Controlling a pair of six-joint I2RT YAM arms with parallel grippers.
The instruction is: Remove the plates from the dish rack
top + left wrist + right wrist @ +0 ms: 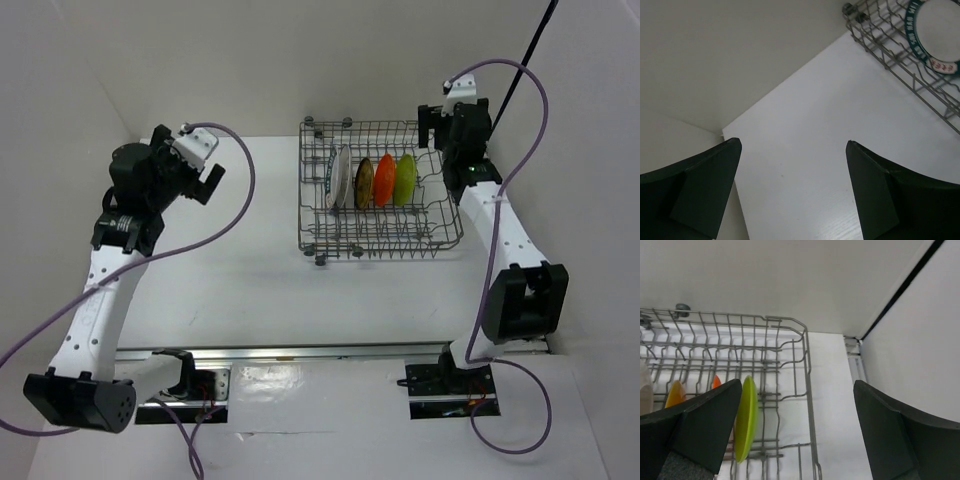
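The grey wire dish rack (380,248) stands at the back middle of the white table. Several plates stand on edge in it, left to right: white with a dark rim (340,176), golden-brown (364,182), orange (384,180), lime green (405,179). My left gripper (212,183) hangs open well to the left of the rack, nothing between its fingers (792,146); its view catches the white plate (935,35) behind the rack wires (890,57). My right gripper (440,138) hovers open over the rack's right end (797,386), above the lime green plate (746,420) and the rack rim (808,365).
White walls close in the table at the back and both sides. A black pole (530,45) leans in the back right corner, close to the right arm. Purple cables loop from both wrists. A metal rail (330,352) runs along the near edge.
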